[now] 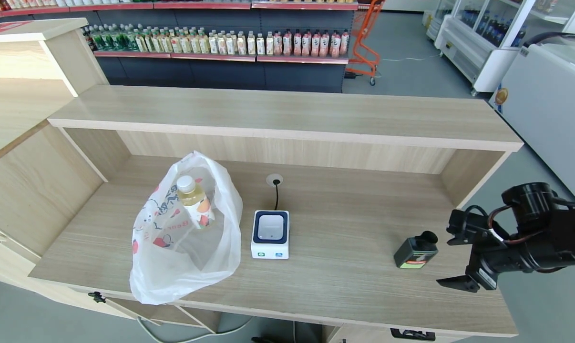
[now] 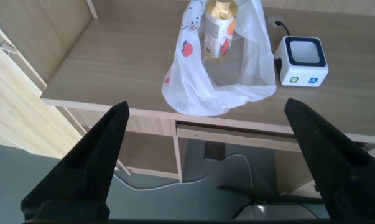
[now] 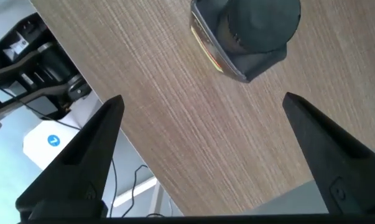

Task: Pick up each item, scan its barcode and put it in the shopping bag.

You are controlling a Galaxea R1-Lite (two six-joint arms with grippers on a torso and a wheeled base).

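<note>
The wooden counter (image 1: pixel 344 228) is carrying a small dark bottle (image 1: pixel 415 251), probably light, rigid and slick, best taken across its squarish body. The right gripper (image 1: pixel 454 255) and left gripper (image 2: pixel 207 107) are both gaping wide, empty.

The desk (image 1: pixel 344 238) is pale wood with a fine straight grain. The bag (image 1: pixel 159 276) is translucent white, printed with red fruit shapes and dark cartoon outlines. Inside it, the bottle (image 1: pixel 194 200) has a white cap, pale yellow liquid and a white label with orange-red fruit. The scanner (image 1: pixel 270 234) is white, with a navy frame round a light grey window and one green and one blue button on its near face; its cable (image 1: pixel 276 195) is black. The jar (image 1: pixel 415 251) on the right is dark with a black cap and a red-orange label band. Both the left claw (image 2: pixel 207 107) and the right claw (image 1: pixel 447 255) are black.
</note>
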